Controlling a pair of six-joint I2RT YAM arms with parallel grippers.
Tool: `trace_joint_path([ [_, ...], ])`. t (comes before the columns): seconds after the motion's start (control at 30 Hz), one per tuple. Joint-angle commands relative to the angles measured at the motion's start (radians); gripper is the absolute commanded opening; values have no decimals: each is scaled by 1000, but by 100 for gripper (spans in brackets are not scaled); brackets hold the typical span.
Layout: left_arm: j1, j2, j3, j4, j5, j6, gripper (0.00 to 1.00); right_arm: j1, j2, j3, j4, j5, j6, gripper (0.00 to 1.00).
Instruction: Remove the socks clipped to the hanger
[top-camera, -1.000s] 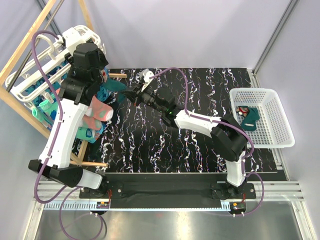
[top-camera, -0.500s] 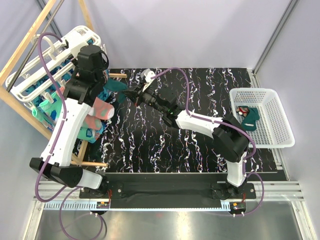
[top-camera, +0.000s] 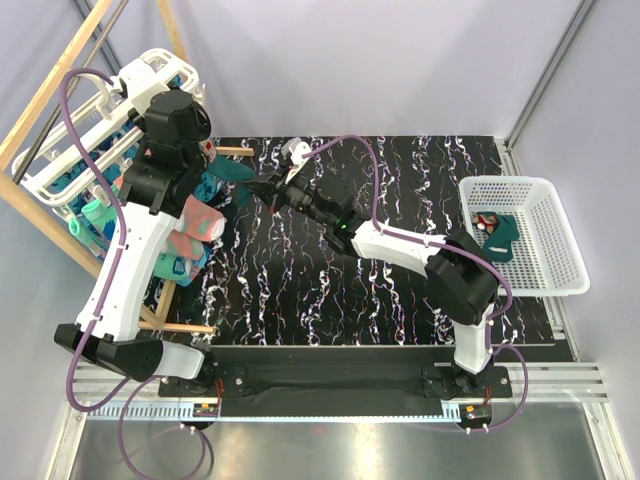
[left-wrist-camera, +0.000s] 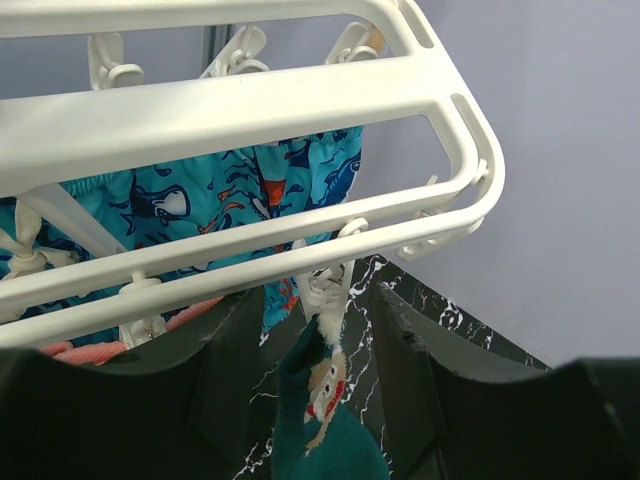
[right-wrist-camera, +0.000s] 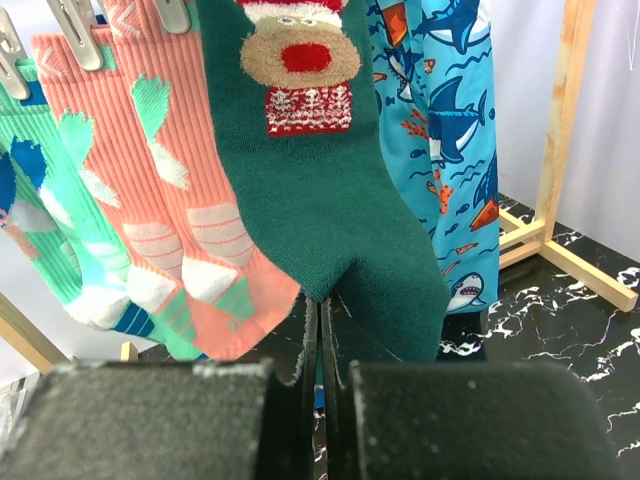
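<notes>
While one dark sock already lies in basket at table's right edge, most of job remains: coral and mint socks and dark teal sock clipped to hanger at far-left corner. Your left gripper half-open, straddling clip on dark teal sock. Right gripper pinched shut on its lower edge. Wooden frame crowds left edge; you have pull room toward table middle.
</notes>
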Motion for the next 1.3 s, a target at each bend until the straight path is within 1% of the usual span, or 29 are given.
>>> trace_joint_path([
  [0.0, 5, -19, 8, 59, -37, 13, 51, -6, -59, -7, 58, -6, 6, 0],
  [0.37, 5, -23, -15, 75, -40, -24, 50, -8, -67, -14, 65, -17, 11, 0],
  [0.47, 4, -51, -66, 104, -40, -58, 52, -8, -67, -13, 69, -25, 15, 0],
  [0.6, -8, -62, -84, 110, -63, -92, 56, -8, -69, -17, 69, -23, 17, 0],
  [0.67, -11, -60, -92, 107, -74, -107, 56, -8, -70, -20, 71, -20, 14, 0],
  [0.77, -10, -63, -104, 139, -87, -98, 56, -8, -76, -31, 78, -17, 14, 0],
  [0.9, -10, -46, -83, 150, -89, -93, 55, -8, -78, -31, 80, -17, 11, 0],
  [1.0, -11, -39, -75, 151, -87, -93, 52, -8, -81, -36, 81, -17, 14, 0],
  [1.13, -10, -40, -77, 167, -84, -81, 45, -6, -81, -37, 83, -19, 14, 0],
  [1.2, -10, -39, -83, 171, -84, -73, 36, -8, -82, -39, 85, -20, 15, 0],
  [1.23, -10, -43, -84, 174, -83, -69, 29, -8, -82, -40, 86, -20, 17, 0],
  [1.27, -11, -45, -89, 180, -78, -67, 14, -6, -81, -40, 88, -22, 19, 0],
])
